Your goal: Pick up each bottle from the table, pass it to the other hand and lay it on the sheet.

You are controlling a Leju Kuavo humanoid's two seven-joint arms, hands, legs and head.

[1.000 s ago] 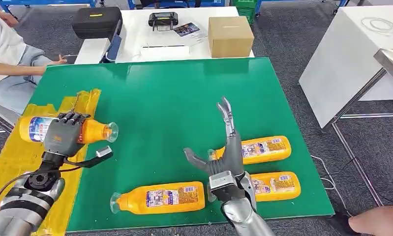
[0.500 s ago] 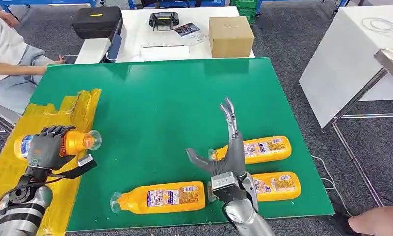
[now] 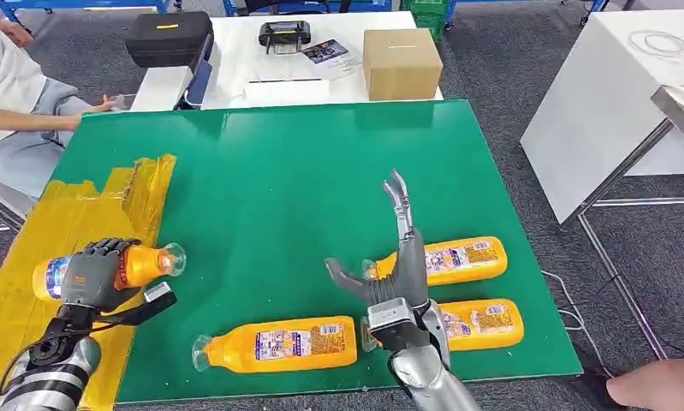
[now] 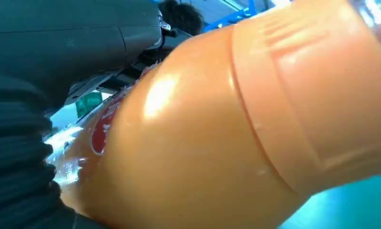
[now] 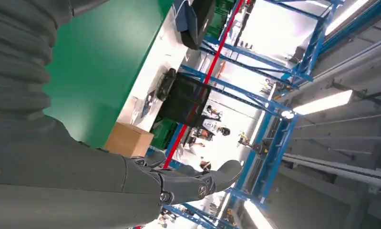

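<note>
Lower and nearer the robot than a second ago, the held bottle [image 3: 107,270] now hangs over the near part of the yellow sheet [image 3: 30,231], lying almost level with its clear cap toward the green mat [image 3: 304,171]. The left hand [image 3: 90,278] grasps it round the middle, fingers curled over the top; from the wrist camera the orange body [image 4: 217,129] is pressed right up against the palm. From where I stand it looks ready to be set down, though I can't say whether it touches the sheet yet.

The right hand [image 3: 389,265] hasn't budged: it stands released above the mat with fingers straight up and thumb out, holding nothing. Three more bottles lie on the mat, the near bottle [image 3: 278,342] in front of the robot and two others, [image 3: 445,259] and [image 3: 479,324], beside and behind that right arm.

These look like full, smooth plastic bottles: fairly heavy, stiff, glossy and apt to roll or slip. The labelled mid-body seems the best place to grip, not the tapered neck.

A cardboard box [image 3: 401,62] sits on the white table beyond, and a person [image 3: 13,94] sits at the far left.
</note>
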